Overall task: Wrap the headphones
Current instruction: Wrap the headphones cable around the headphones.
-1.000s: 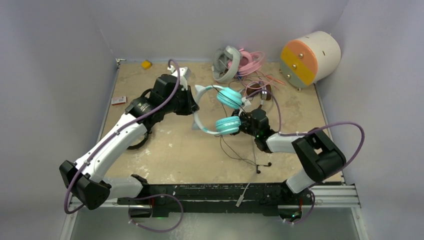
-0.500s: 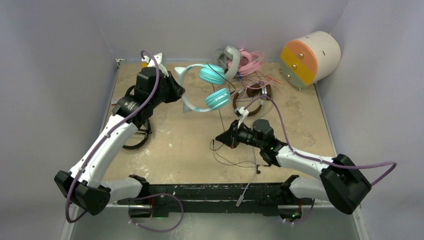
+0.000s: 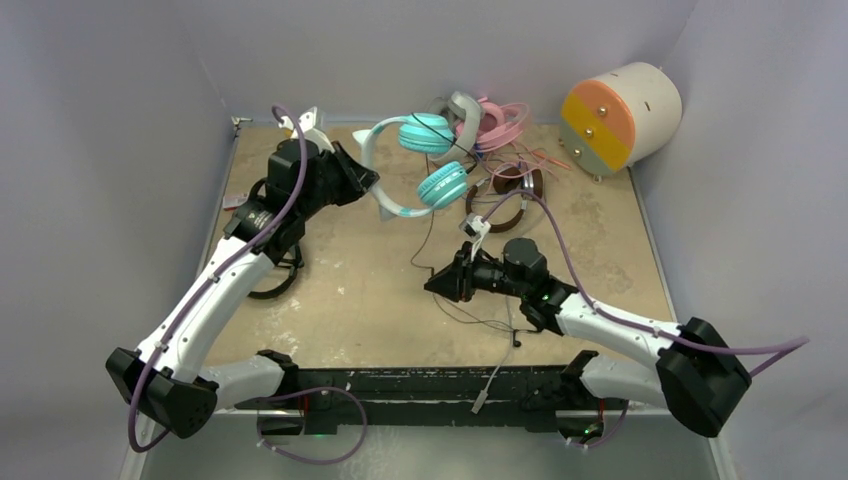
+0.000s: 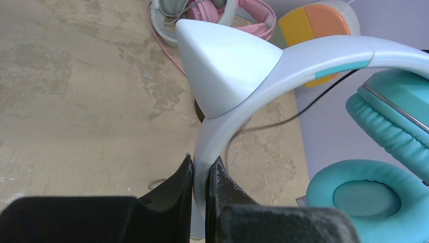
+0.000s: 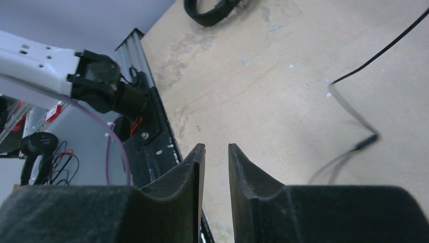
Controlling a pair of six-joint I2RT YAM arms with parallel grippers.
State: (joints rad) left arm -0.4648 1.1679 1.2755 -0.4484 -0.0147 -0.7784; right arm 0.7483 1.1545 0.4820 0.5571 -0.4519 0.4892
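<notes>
Fingers point(image 4: 174, 185) of your left end effector point(image 4: 201, 167) are clenched on the white headband point(image 4: 313, 55) of the teal-and-white headphones point(image 3: 420, 135), just below its cat-ear tip, holding the set off the table point(image 3: 330, 290). The band looks like smooth, stiff plastic. It is probably light, but likely to pivot or slip in so narrow a pinch. Keep your hold on the band, not on the soft teal cups point(image 4: 369, 197) hanging just right of those fingers.

The thin black cable point(image 5: 380, 48) trails down towards your right end effector point(image 5: 216, 149), whose jaws stand slightly apart with nothing between them. A limp run of cable and what looks like its plug point(image 5: 367, 142) lie ahead and to its right. Expect it to flop and snag, so take it near the plug.

Beyond the left fingers lie pink headphones point(image 4: 258, 15) and a cream cylinder point(image 4: 313, 20).
</notes>
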